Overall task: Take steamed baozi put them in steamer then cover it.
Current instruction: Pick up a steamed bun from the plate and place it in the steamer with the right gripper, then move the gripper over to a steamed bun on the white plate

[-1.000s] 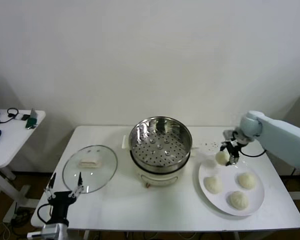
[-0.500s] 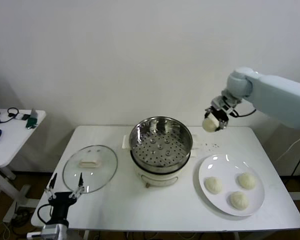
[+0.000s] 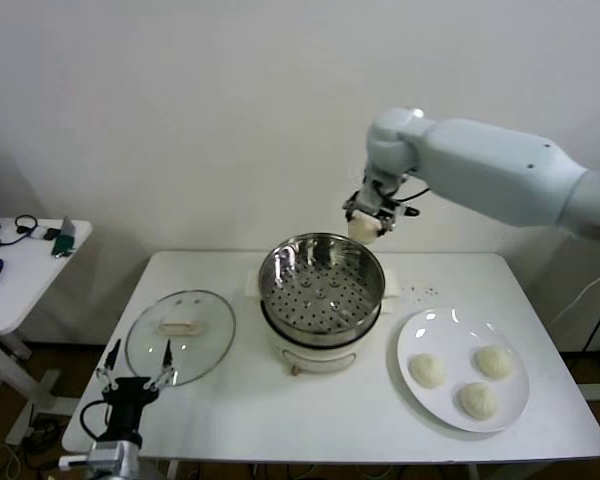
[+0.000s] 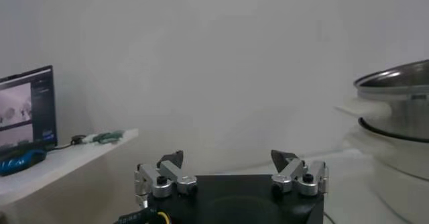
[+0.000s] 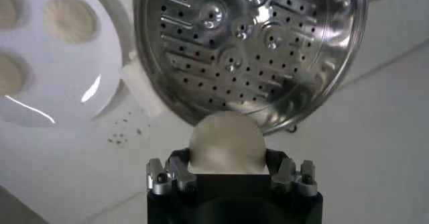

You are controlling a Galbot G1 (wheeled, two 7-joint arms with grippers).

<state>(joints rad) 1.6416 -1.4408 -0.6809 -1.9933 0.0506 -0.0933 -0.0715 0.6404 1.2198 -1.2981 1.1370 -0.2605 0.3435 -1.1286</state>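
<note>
My right gripper (image 3: 365, 225) hangs in the air just behind the back rim of the steamer (image 3: 321, 285), shut on one cream-white baozi (image 3: 361, 230). The right wrist view shows that baozi (image 5: 226, 143) gripped between the fingers above the rim of the steamer (image 5: 255, 44), whose perforated steel basket holds nothing. Three more baozi (image 3: 426, 370) lie on the white plate (image 3: 430, 330) to the right of the steamer. The glass lid (image 3: 180, 335) lies flat on the table's left side. My left gripper (image 3: 135, 366) is parked open at the front left, near the lid.
A side table (image 3: 15, 275) with a computer mouse and cables stands to the left. In the left wrist view the steamer (image 4: 395, 131) rises beside the open left gripper (image 4: 228, 168), and a laptop screen (image 4: 27, 108) sits on the side table. Some crumbs lie behind the plate.
The right arm lifted one baozi off the plate, raised it and swung it left, from beside the plate to just behind the steamer. The left arm barely moved.
</note>
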